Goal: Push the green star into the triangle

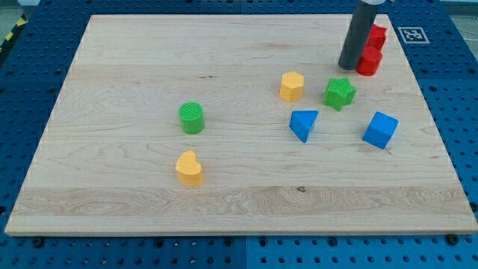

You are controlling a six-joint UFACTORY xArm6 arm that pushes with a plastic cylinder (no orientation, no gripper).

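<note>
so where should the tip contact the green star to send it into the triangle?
Press the green star on its upper-right side, since the blue triangle lies toward the view's lower left. My tip sits just above the star, slightly right, so little repositioning seems needed.

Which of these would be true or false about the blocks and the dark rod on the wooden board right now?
1. The green star lies touching the blue triangle. False: a gap of bare wood separates them; the star sits up and to the view's right of the triangle.
2. My tip is above the green star, toward the view's top. True.
3. The red block lies at the view's bottom left. False: it is at the view's top right, just beside the rod.
4. A green cylinder stands above a yellow block on the view's left half. True.
5. There are two blue blocks. True: the triangle and a blue cube.
</note>
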